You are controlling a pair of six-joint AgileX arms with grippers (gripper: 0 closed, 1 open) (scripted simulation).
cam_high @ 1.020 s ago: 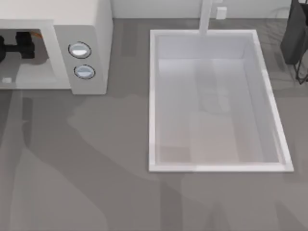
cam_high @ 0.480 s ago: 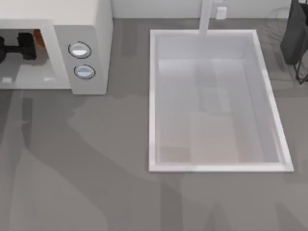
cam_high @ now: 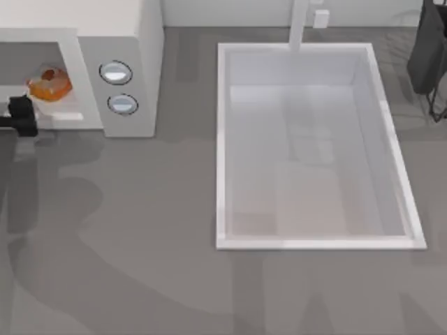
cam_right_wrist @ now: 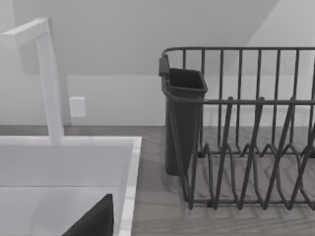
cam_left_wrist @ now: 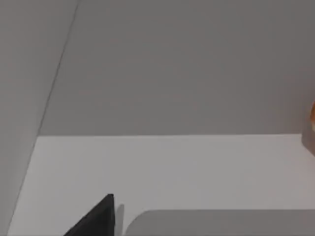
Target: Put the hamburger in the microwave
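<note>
The hamburger (cam_high: pixel 49 84), a glossy orange bun with a red-brown patch, lies inside the grey cavity of the off-white microwave (cam_high: pixel 133 28) at the table's far left. My left gripper (cam_high: pixel 21 115) is just outside the cavity's front edge, apart from the bun, open with nothing held. In the left wrist view one dark finger (cam_left_wrist: pixel 98 221) shows over the pale microwave floor (cam_left_wrist: pixel 172 167), and an orange sliver of the hamburger (cam_left_wrist: pixel 312 115) sits at the frame's edge. The right arm is held toward the front right, out of the top view; its dark finger (cam_right_wrist: pixel 98 221) shows in the right wrist view.
Two round silver-blue knobs (cam_high: pixel 116 72) sit on the microwave's side panel. A large white sink basin (cam_high: pixel 222 139) with a faucet (cam_high: pixel 299 24) takes the middle right. A dark dish rack (cam_right_wrist: pixel 246 123) with a cutlery cup (cam_right_wrist: pixel 183 118) stands at the far right.
My left gripper let go of the hamburger inside the microwave and drew back out toward the front. The bun now lies uncovered in the cavity. The right arm stayed still.
</note>
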